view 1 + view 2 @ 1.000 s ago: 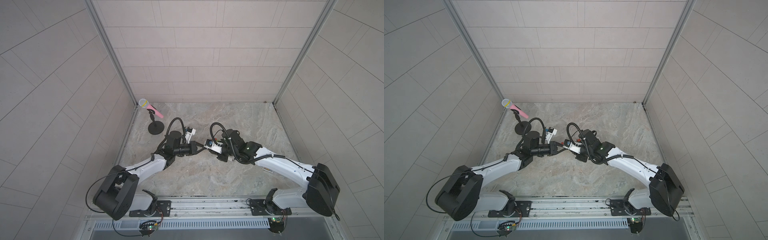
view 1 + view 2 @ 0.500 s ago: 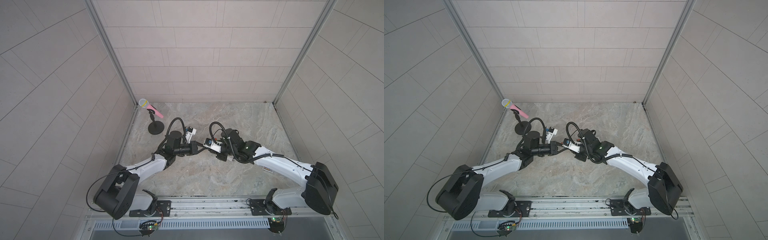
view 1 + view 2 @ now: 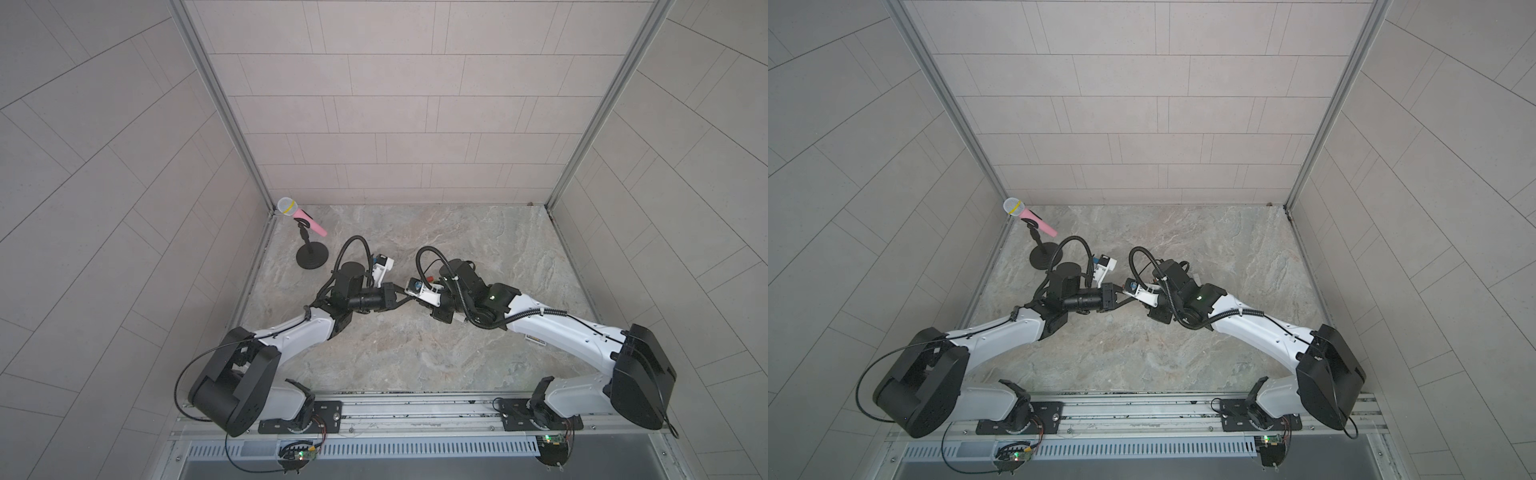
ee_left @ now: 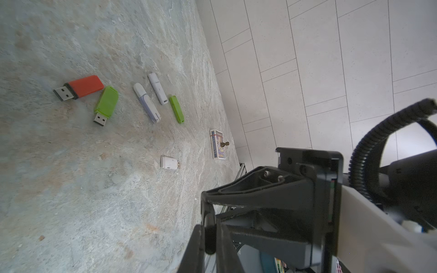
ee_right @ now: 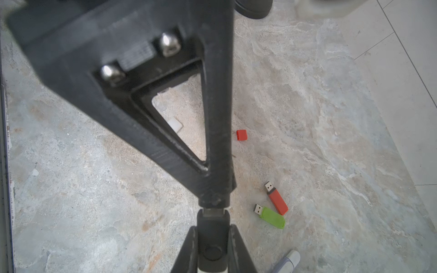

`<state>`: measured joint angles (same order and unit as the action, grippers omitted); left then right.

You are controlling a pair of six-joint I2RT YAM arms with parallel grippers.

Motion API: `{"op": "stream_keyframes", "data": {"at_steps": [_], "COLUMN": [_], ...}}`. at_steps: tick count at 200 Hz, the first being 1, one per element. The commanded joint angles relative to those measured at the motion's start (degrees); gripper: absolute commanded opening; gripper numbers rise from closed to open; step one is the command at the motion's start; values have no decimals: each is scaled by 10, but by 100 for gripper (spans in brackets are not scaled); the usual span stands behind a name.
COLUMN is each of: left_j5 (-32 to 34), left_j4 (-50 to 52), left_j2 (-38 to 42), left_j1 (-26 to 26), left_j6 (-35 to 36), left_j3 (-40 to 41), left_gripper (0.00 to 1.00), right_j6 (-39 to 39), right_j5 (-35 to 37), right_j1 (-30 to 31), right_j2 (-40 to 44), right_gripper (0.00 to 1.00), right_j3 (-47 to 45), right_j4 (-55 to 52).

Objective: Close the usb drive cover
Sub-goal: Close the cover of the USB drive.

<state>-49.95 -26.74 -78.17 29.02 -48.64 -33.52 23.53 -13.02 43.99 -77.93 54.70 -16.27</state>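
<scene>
**Claws meet tip to tip, cover at the plug**

Left claw [image 4: 209, 227]: jaws pinched tight on a small black plastic cover [image 4: 209, 241], held above the grey marbled tabletop [image 4: 94, 189]. Just ahead of its tips a strip of silver plug [image 5: 213, 212] shows between the cover and the black plastic USB drive [image 5: 213, 253]. Right claw [image 5: 212, 228]: clamped on the drive's body, tips facing the left claw's.
</scene>
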Motion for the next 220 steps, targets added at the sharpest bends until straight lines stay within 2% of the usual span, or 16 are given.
{"op": "stream_keyframes", "data": {"at_steps": [1, 98, 142, 166, 177, 197, 220], "left_j5": [-10, -40, -46, 12, 45, 111, 155], "left_j4": [-9, -1, 10, 45, 79, 146, 194], "left_j2": [-8, -32, -55, -28, -10, 20, 45], "left_j1": [6, 22, 33, 31, 30, 29, 26], "left_j6": [-2, 5, 8, 16, 28, 56, 87], "left_j3": [-4, -5, -13, -18, -28, -40, -38], "left_gripper": [10, 10, 10, 19, 37, 53, 58], "right_j6": [-5, -33, -39, -87, -121, -192, -292], "right_j5": [-17, -63, -2, 32, 35, 47, 43], "right_j1": [12, 19, 16, -14, -37, -85, -164], "right_j2": [10, -8, 26, 57, 72, 92, 86], "right_gripper": [18, 17, 17, 16, 16, 16, 16], "right_j3": [23, 81, 36, -22, -55, -99, -116], "right_j4": [40, 64, 65, 55, 49, 31, -11]}}
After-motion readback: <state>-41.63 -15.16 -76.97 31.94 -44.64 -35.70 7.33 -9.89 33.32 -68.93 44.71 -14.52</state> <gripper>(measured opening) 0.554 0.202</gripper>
